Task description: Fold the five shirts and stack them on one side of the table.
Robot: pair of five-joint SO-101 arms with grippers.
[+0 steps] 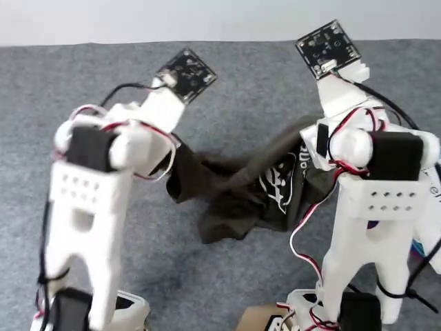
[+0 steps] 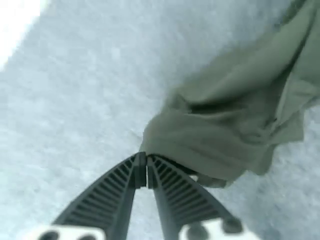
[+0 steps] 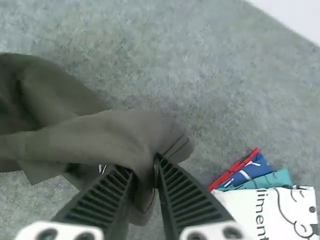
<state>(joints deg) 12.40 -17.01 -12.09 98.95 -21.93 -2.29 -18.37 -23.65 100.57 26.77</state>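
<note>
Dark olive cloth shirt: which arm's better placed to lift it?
Right, likely. The right gripper has a thick fold of the dark olive cloth shirt between its fingers; the left gripper pinches only its edge.

White printed left arm (image 1: 83, 207) and right arm (image 1: 375, 207) — black servos (image 1: 89, 146), red, white and black cables (image 1: 88, 110) — black ribbed fingers (image 2: 175, 195).

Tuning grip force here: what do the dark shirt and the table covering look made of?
The dark shirt looks like soft matte knit, probably cotton jersey: it drapes in loose creased folds. The table covering seems grey felt or short-pile carpet, given its fuzzy speckled texture.
</note>
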